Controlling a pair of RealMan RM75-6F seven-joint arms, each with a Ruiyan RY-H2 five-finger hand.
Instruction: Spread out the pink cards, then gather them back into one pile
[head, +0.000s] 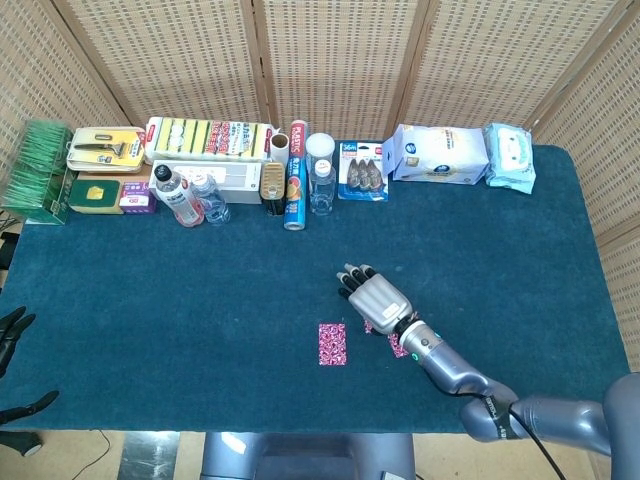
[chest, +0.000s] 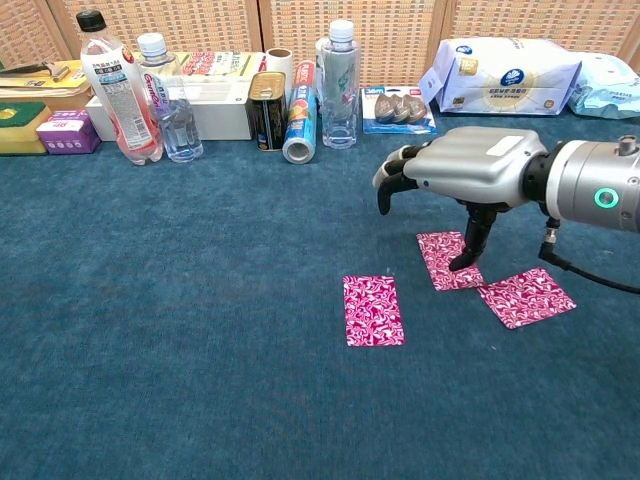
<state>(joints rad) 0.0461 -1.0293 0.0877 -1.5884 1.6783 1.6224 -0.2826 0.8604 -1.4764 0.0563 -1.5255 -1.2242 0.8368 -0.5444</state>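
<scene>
Cards: three pink cards lie flat on the desk (chest: 150, 330), lower centre of the frame; left card (chest: 373, 310) apart, middle card (chest: 449, 260) and right card (chest: 526, 297) nearly touching.
Right hand (chest: 470, 170): above the middle card, fingers curled downward, one tip just over it, nothing gripped.
Left hand (head: 12, 330): at the left edge, fingers spread, empty.
Handling: likely thin, light, slippery; best slid under a fingertip, not pinched.

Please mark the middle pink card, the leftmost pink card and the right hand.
Middle pink card (chest: 440, 252), chest view: its bare left part.
Leftmost pink card (chest: 373, 310), chest view: centre of its face.
Right hand (chest: 470, 165), chest view: back of the hand.
</scene>
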